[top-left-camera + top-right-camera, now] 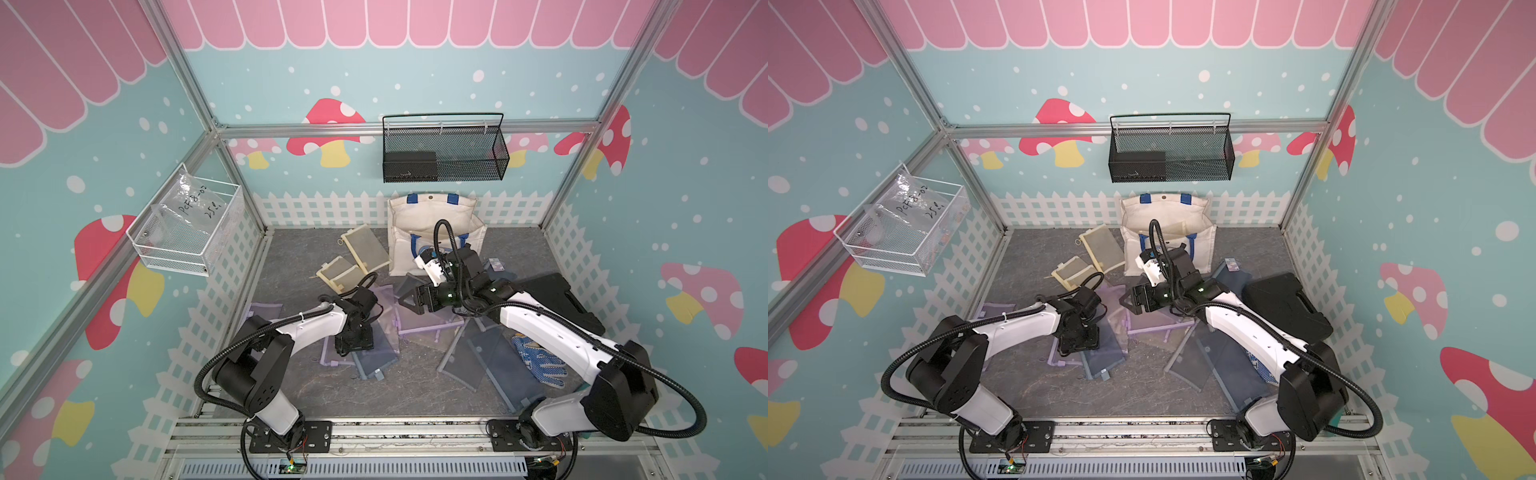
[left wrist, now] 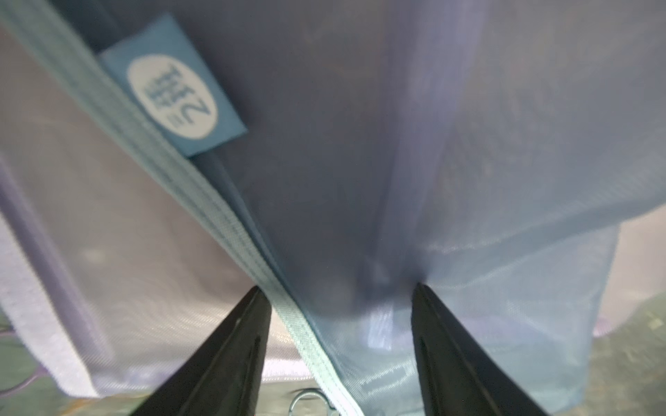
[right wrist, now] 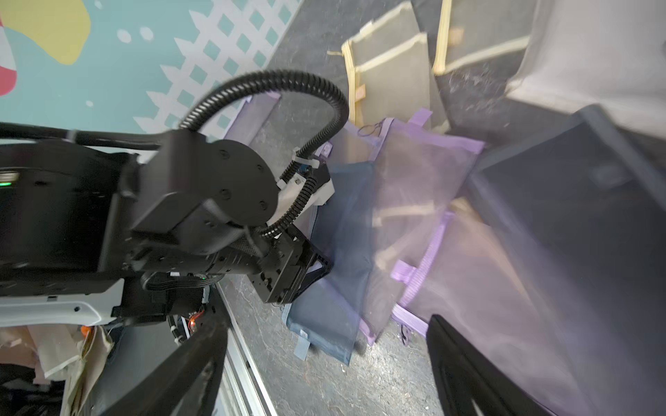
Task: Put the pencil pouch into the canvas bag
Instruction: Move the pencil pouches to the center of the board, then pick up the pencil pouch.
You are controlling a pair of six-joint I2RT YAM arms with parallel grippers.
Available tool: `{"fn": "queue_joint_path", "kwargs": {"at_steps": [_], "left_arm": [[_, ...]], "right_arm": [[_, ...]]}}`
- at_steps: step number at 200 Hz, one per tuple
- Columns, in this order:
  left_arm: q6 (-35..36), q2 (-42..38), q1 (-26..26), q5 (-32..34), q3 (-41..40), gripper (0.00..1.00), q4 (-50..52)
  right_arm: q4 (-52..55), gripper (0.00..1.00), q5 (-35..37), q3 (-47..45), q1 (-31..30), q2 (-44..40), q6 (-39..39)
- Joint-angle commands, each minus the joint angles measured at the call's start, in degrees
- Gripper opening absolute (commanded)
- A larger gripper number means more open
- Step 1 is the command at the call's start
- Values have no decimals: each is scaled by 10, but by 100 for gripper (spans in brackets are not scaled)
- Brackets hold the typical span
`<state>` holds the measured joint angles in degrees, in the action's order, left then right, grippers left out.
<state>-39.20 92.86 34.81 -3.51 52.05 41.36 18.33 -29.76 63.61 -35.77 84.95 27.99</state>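
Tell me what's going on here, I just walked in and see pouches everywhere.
Two robot arms are packing mesh pouches into the canvas bag at the back of the table. The left gripper is pressed down on a blue pouch, jaws apart on either side of its edge, not yet lifting it. The right gripper hovers open over the purple pouches, holding nothing.

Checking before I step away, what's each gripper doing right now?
Left gripper: open, pressed onto the blue mesh pouch.
Right gripper: open, empty.
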Motion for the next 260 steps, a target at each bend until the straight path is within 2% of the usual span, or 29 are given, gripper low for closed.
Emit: {"fn": "queue_joint_path", "kwargs": {"at_steps": [1,31,52,95,136,167,191,210,221,260], "left_arm": [[-33,-14,10,-46,-21,63,-50],[-41,-71,2,-60,-26,63,-41],[-50,-105,-13,-77,-49,63,-39],[-77,-173,-66,-116,-123,61,-83],[-70,-161,-104,-141,-148,60,-139],[-79,-120,-107,-149,-140,55,-200],[-96,-90,-107,-166,-144,49,-249],[-101,-80,-107,-177,-146,43,-263],[-100,-86,-107,-177,-149,39,-263],[-86,-124,-108,-174,-158,33,-238]], "right_arm": [[-20,87,-53,-24,-7,33,0],[-57,76,-75,-33,-20,78,4],[-69,70,-60,-17,-25,116,1],[-70,65,-26,38,-32,203,-22],[-58,64,0,77,-36,274,-42],[-66,60,-12,87,-45,303,-43],[-86,48,-26,82,-55,311,-32],[-102,34,-38,76,-64,306,-27],[-105,25,-42,75,-70,299,-26],[-102,5,-44,59,-73,256,-22]]}}
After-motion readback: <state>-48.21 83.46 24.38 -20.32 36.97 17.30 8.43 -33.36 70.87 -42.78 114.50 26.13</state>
